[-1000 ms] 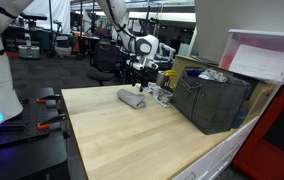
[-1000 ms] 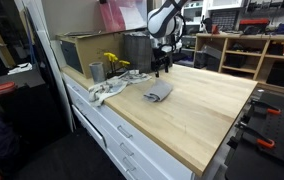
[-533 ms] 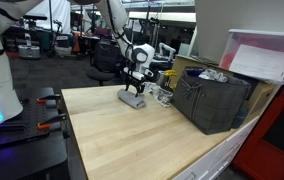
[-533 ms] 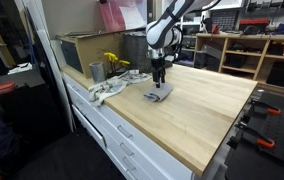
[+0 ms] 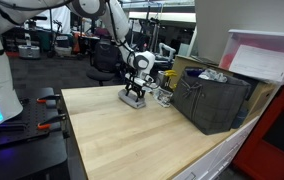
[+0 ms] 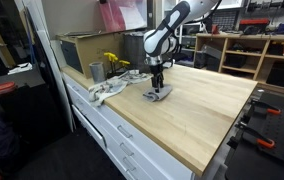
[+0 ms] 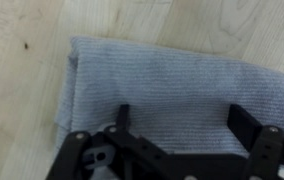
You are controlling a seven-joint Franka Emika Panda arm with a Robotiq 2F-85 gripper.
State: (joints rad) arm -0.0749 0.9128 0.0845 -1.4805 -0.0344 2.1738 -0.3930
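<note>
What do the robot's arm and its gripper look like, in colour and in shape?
The arm is made of rounded white links, with dark bands at the joints. The gripper is black, with two thin, flat fingers mounted on an open frame of bars. No markings can be read, and any cables are too small to tell.

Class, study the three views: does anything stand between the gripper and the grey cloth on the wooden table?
Nothing visible does. In the wrist view the gripper hangs open directly over the grey cloth, and only bare wooden table surrounds it.
</note>
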